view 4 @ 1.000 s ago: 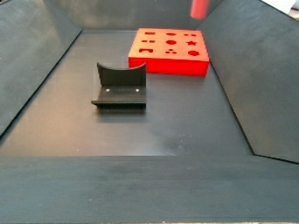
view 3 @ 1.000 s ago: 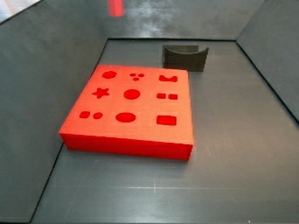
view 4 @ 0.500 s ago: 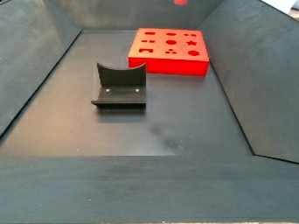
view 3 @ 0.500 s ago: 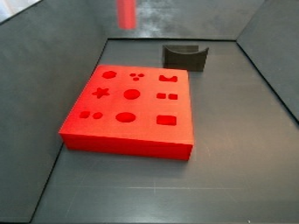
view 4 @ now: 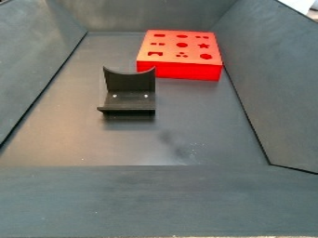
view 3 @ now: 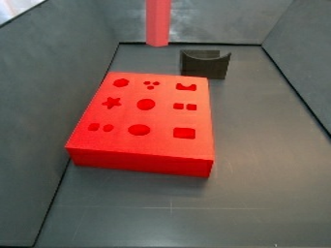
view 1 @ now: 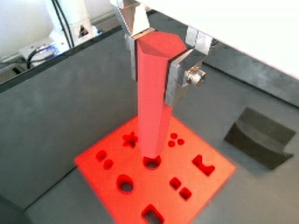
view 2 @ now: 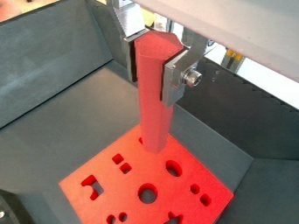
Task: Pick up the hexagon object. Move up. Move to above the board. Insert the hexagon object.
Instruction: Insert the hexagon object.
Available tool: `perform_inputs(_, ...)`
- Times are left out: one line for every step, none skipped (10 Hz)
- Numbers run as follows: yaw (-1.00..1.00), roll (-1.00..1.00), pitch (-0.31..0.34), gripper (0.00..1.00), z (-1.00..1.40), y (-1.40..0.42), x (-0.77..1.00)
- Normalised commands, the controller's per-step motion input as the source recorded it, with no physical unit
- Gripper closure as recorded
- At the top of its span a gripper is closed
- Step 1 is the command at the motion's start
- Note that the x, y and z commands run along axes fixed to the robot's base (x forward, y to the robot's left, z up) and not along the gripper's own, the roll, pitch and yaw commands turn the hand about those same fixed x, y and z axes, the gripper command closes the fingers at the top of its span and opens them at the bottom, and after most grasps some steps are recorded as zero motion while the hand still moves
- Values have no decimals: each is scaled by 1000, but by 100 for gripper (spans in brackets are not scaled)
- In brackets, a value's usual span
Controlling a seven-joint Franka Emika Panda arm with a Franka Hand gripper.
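Observation:
My gripper [view 1: 156,61] is shut on the upper end of the hexagon object [view 1: 152,114], a tall red-pink six-sided rod that hangs upright; both show in both wrist views, the gripper [view 2: 155,66] and the rod [view 2: 156,114]. The silver fingers [view 1: 181,77] press on two opposite faces. Below lies the board [view 1: 152,179], a flat red square block with shaped cut-outs, also in the other wrist view [view 2: 128,179]. In a side view the rod's lower part [view 3: 157,24] hangs high above the board's [view 3: 165,116] far side; the gripper is out of that frame. In the other side view the board [view 4: 168,63] shows, but rod and gripper do not.
A dark grey curved block [view 3: 204,62] stands on the grey floor behind the board, also in the other side view [view 4: 126,91] and both wrist views [view 1: 260,137] [view 2: 6,214]. Sloping grey walls [view 3: 52,58] enclose the floor.
In one side view the rod has moved right and more of it shows at the top. In the other side view it has slid left and out of the frame.

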Motion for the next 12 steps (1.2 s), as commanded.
perform_inputs(0, -56, 0, 100, -177, 289, 0)
perform_inputs(0, -86, -23, 100, -109, 97, 0)
perform_inputs(0, -61, -21, 100, -223, 314, -94)
perform_inputs(-51, -6, -43, 100, -346, 523, -471)
perform_inputs(-91, 0, -64, 100, -454, 689, -683)
perform_inputs(-117, 0, -64, 100, -509, 694, -657)
perform_inputs(-217, -60, -86, 100, -589, 574, -617)
perform_inputs(-234, -214, -230, 100, -566, 414, -603)
perform_inputs(-226, -243, -331, 100, -371, 383, -437)
perform_inputs(-194, -287, -393, 100, -223, 386, -311)
perform_inputs(-189, -290, -394, 100, -214, 391, -309)
perform_inputs(-169, -260, -380, 100, -266, 420, -369)
